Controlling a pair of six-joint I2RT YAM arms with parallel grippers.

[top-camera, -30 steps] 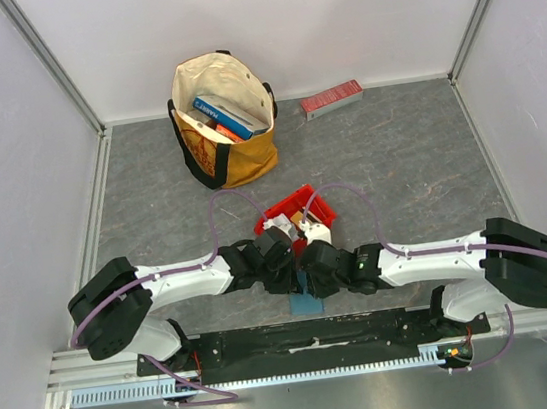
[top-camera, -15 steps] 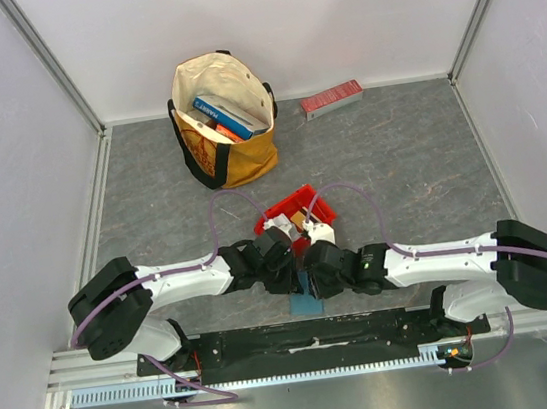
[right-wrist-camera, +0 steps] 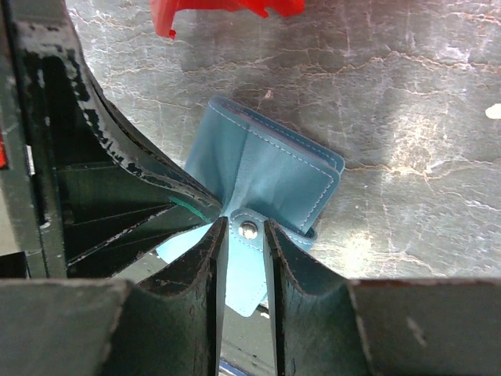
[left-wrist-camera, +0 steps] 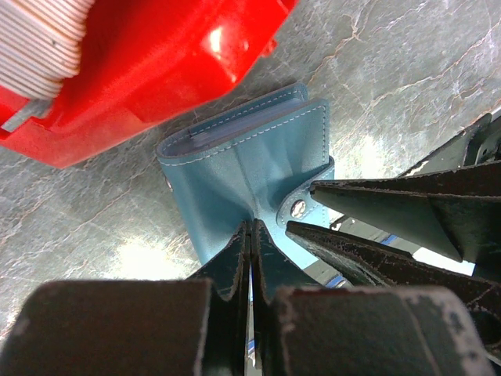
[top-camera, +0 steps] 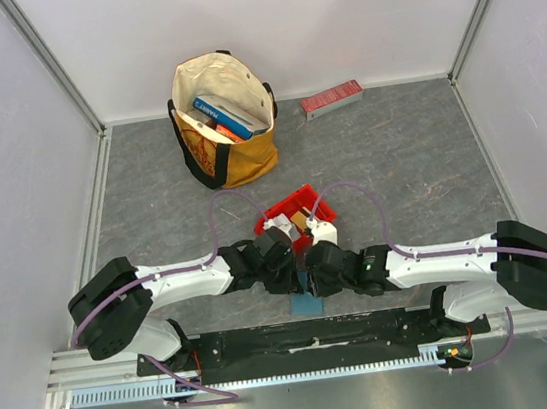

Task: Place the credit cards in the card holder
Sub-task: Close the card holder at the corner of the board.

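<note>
Right wrist view: tab (right-wrist-camera: 249, 229) lower centre, between narrowly parted fingers of right gripper (right-wrist-camera: 244, 235); holder (right-wrist-camera: 266, 168) extends up-frame. Left gripper (left-wrist-camera: 250, 229) pinched shut on holder edge.

The red bin (top-camera: 289, 207) sits close behind the holder (left-wrist-camera: 235, 164). The left gripper (left-wrist-camera: 250, 235) and right gripper (right-wrist-camera: 244, 235) crowd its tab (right-wrist-camera: 249, 229). The tabletop (top-camera: 420, 165) beyond lies open.

Count one card holder (left-wrist-camera: 235, 164); one red bin (top-camera: 289, 207); one stack of credit cards (left-wrist-camera: 35, 39) inside it, packed too tightly to number; one tote bag (top-camera: 229, 160); one long red box (top-camera: 331, 99); two grippers, namely the left gripper (left-wrist-camera: 250, 229) and the right gripper (right-wrist-camera: 245, 229).
</note>
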